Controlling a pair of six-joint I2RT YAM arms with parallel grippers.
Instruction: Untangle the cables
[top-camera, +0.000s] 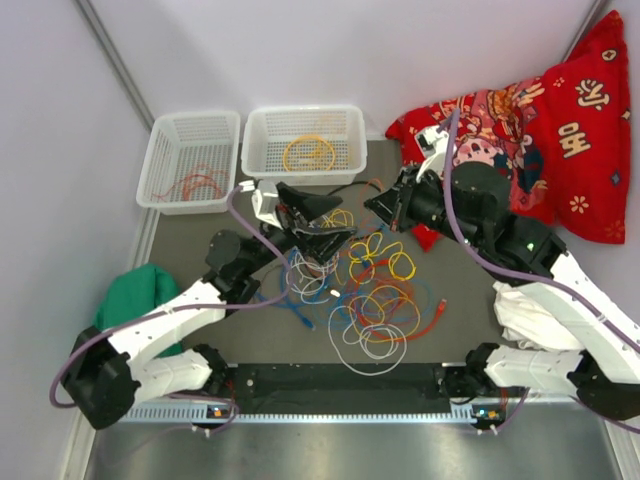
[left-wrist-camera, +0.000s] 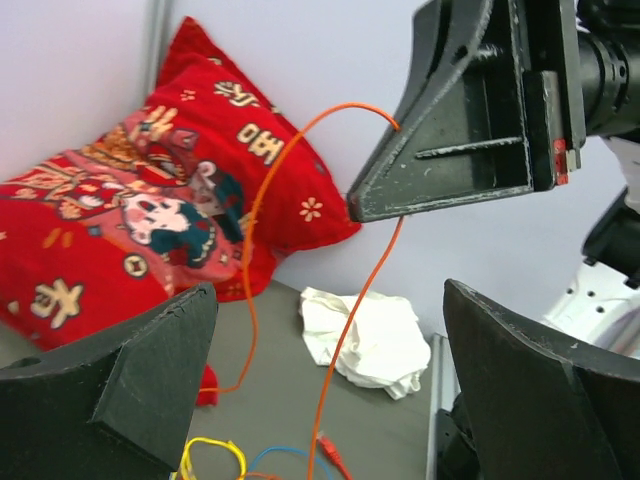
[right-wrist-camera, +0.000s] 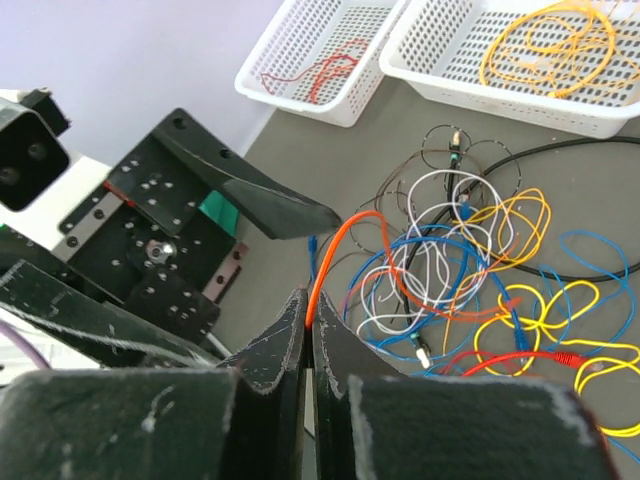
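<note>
While the right end effector (right-wrist-camera: 308, 320) is pinched shut on the orange cable (right-wrist-camera: 335, 235), held up above the pile, the left end effector (left-wrist-camera: 325, 300) stands wide w/ nothing in it. The strand hangs approx. vertical from the right tip, in line w/ the gap btwn the left fingers, not touching them. The other cables (top-camera: 370, 295) lie tangled mid-tabletop (top-camera: 190, 250), just near of both. Left arm looks best placed for a 2nd grab.

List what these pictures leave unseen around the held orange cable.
- Left wrist: one strand of the orange cable ends behind a jaw of the left gripper.
- Right wrist: the cable pile runs off the right and bottom edges.
- Top external: the held strand is too thin to trace.
</note>
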